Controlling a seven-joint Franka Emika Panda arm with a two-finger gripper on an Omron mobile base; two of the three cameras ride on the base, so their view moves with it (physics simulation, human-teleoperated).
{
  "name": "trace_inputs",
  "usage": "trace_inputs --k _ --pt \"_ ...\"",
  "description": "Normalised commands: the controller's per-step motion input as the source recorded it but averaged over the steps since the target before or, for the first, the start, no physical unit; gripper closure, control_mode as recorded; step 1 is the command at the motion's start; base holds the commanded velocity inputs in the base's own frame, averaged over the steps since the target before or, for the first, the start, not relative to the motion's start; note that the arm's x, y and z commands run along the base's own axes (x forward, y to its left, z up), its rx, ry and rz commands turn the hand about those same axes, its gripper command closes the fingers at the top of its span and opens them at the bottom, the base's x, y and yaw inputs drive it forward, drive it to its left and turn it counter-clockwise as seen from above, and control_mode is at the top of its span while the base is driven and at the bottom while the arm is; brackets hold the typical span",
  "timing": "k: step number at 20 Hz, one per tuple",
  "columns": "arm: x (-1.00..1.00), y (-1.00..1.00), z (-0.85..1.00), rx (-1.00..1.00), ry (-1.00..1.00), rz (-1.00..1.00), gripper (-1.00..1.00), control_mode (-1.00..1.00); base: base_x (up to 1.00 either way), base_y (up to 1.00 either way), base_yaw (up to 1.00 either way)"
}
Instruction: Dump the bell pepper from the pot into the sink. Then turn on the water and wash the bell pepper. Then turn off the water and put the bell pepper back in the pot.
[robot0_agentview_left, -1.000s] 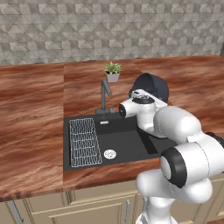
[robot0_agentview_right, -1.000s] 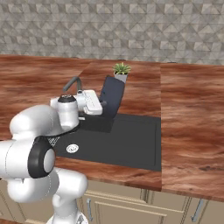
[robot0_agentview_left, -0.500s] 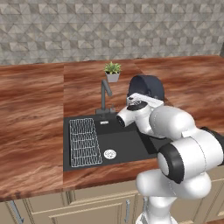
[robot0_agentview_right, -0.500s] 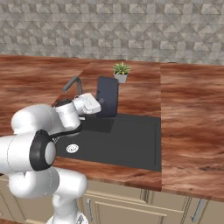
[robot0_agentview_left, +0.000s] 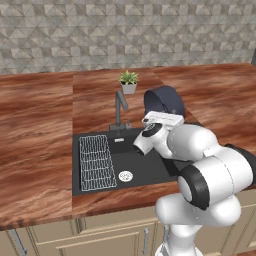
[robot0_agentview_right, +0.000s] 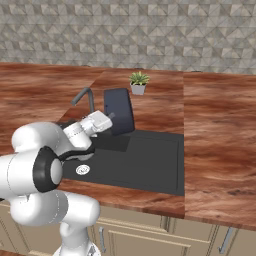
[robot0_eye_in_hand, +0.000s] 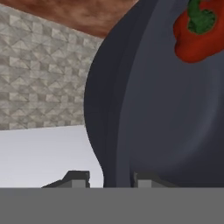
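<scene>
My gripper (robot0_agentview_left: 164, 114) (robot0_agentview_right: 111, 117) is shut on the rim of the dark navy pot (robot0_agentview_left: 165, 100) (robot0_agentview_right: 119, 110). It holds the pot tipped on its side above the back of the black sink (robot0_agentview_left: 145, 170) (robot0_agentview_right: 145, 160). In the hand view the pot wall (robot0_eye_in_hand: 166, 109) runs between my fingertips (robot0_eye_in_hand: 76, 179). The red bell pepper (robot0_eye_in_hand: 197, 30), with its green stem, lies inside the pot at the upper right. The dark faucet (robot0_agentview_left: 119, 107) (robot0_agentview_right: 85, 95) stands just left of the pot, and no water comes out of it.
A wire rack (robot0_agentview_left: 96, 162) lies in the sink's left half, with the round silver drain (robot0_agentview_left: 125, 175) (robot0_agentview_right: 82, 170) beside it. A small potted plant (robot0_agentview_left: 128, 81) (robot0_agentview_right: 138, 82) stands on the wooden counter behind the faucet. A stone-tiled wall closes the back.
The hand has sunk lower over the sink, and the pot has tipped further onto its side and shifted slightly towards the faucet. The grip is unchanged.
</scene>
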Motion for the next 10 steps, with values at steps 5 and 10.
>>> trace_inputs --k 5,10 --pt "0.00 0.23 0.20 -0.05 0.00 0.01 1.00 -1.00 0.00 0.00 0.00" --pt "0.03 0.22 0.11 -0.02 0.01 0.00 1.00 -1.00 0.00 0.00 0.00"
